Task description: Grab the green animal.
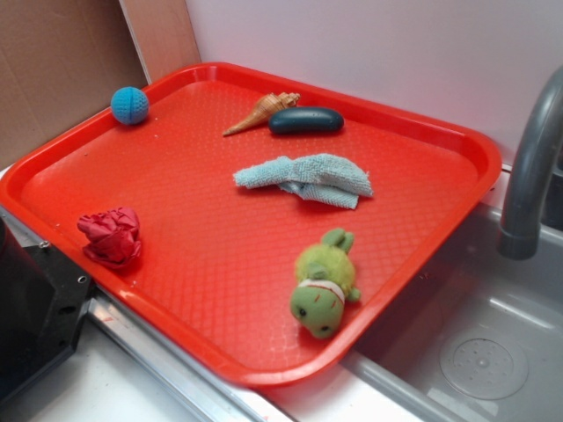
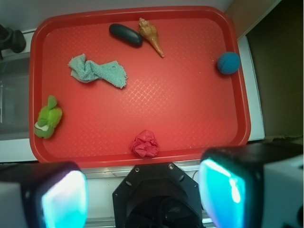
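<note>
the green animal (image 1: 323, 283) lies on the red tray (image 1: 176, 202), near the tray's edge on the side of the sink (image 1: 493, 352), with its head toward the tray's near rim in the exterior view. in the wrist view it is at the far left of the tray, just beside the rim, and nothing touches it.

the gripper (image 2: 142, 192) is seen only in the wrist view, at the bottom of the picture. the jaws stand wide apart, one finger pad (image 2: 64, 199) at the left and one at the right, and nothing is between them. the gripper is high above the near edge of the tray and well apart from the animal.

so i judge the task is at its first step: the approach is not yet made and no grasp is begun. the next move calls for carrying the gripper sideways toward the left of the wrist view until the animal is between the jaws, then going down and closing. the toy is soft, so it should yield a little. because it lies close to the raised rim, one finger may hit the rim if the descent is not well centred.

the teal cloth (image 1: 308, 178), the dark oval object (image 1: 306, 120), the shell (image 1: 261, 112), the blue ball (image 1: 129, 105) and the crumpled red thing (image 1: 112, 236) are all well apart from the animal
</note>
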Controlling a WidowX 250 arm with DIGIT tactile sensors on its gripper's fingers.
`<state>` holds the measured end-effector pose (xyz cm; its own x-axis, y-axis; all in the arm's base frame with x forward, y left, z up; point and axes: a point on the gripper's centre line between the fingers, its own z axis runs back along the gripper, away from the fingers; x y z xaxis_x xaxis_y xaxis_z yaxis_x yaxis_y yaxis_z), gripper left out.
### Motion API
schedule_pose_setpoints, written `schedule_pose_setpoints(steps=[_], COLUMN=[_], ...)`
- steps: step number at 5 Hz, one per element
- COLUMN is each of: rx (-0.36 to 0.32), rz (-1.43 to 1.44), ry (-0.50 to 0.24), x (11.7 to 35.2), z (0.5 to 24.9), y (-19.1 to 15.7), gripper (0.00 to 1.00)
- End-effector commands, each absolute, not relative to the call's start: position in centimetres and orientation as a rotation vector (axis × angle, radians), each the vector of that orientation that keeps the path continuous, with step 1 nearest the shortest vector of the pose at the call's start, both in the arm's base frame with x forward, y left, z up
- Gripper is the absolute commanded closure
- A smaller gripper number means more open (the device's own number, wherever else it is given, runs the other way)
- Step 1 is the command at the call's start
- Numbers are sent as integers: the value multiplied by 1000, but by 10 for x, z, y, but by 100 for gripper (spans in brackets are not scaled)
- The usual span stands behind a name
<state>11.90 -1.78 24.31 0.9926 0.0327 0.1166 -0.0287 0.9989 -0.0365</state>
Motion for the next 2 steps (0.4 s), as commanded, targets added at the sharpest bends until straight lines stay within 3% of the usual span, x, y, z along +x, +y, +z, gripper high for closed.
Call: schedule_pose_setpoints(steps=[1, 2], rx=[-35, -170], rz=[31, 107], ry=[-117, -90], x=[119, 131], z=[243, 198], y=[-18, -63], gripper=[0, 0])
